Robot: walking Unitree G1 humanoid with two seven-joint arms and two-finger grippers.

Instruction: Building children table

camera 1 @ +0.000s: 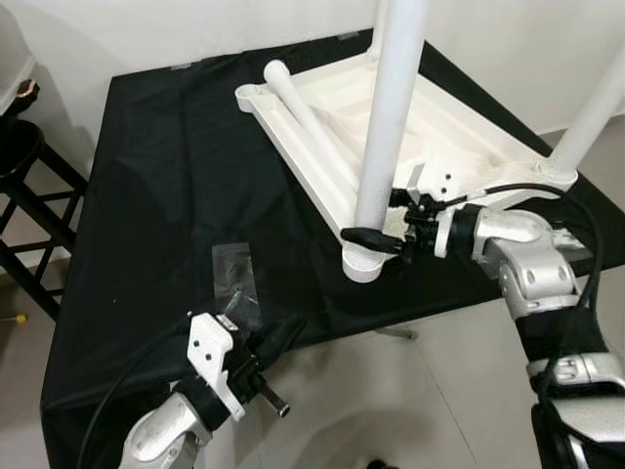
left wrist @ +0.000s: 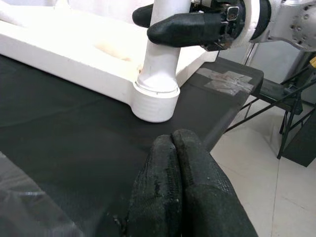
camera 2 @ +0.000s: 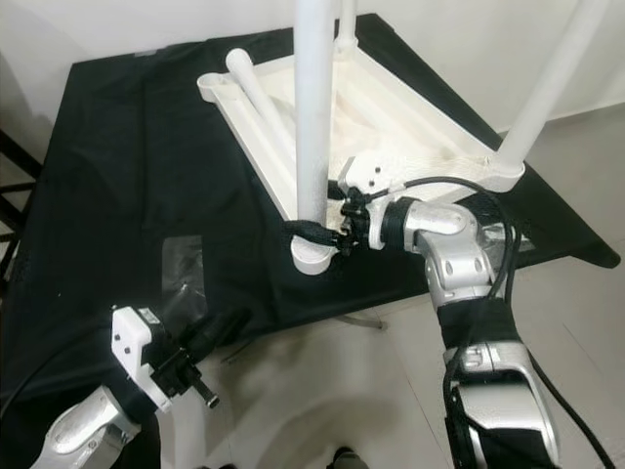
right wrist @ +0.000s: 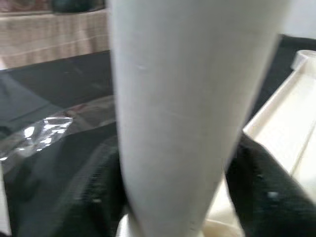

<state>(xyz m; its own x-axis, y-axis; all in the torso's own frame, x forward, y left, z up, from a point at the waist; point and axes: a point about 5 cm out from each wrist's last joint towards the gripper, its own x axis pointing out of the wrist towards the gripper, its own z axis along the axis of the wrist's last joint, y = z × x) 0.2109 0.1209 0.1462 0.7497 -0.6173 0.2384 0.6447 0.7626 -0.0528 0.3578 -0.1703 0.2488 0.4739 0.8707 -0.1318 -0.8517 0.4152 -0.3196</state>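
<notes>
Two fingers of the right end effector (camera 1: 376,239) clasp the near leg (camera 1: 391,117) just above its socket, likely to turn it home. Upside down on the black tabletop (camera 1: 146,176) lies the white table (camera 1: 332,117) (one leg (camera 1: 303,107) loose inside). Left end effector (left wrist: 177,187), pinched shut and empty, waits nearby.

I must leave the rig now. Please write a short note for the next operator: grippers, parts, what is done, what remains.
Right gripper: shut on the near upright leg, low, just above its socket.
Left gripper: shut, empty, above the black cloth at its near edge.
Tabletop: upside down on the cloth; legs stand at three corners.
Loose leg: lies on the tabletop's underside, not yet fitted.
Clear tape: on the cloth near the left gripper.
</notes>
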